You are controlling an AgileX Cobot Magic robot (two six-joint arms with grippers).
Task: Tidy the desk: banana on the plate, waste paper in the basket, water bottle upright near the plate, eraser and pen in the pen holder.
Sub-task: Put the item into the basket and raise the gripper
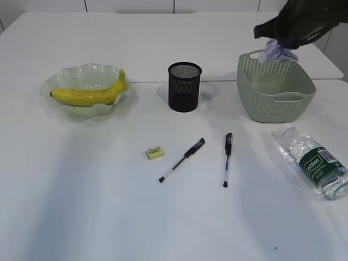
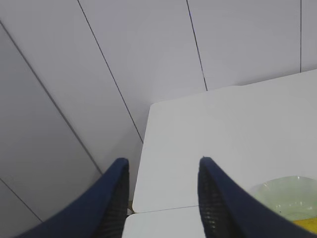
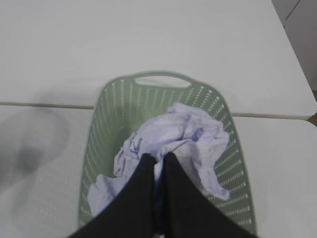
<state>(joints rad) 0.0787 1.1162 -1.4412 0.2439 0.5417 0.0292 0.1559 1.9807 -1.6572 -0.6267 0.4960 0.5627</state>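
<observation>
The right gripper is clenched on the waste paper and holds it directly above the open basket near the far right edge of the tabletop, so the paper only has to go straight down. The left gripper is released and empty, raised high on the near side of the far left corner, with the banana already on the plate. The tabletop is smooth and white, and behind it stands a plain panelled wall.
</observation>
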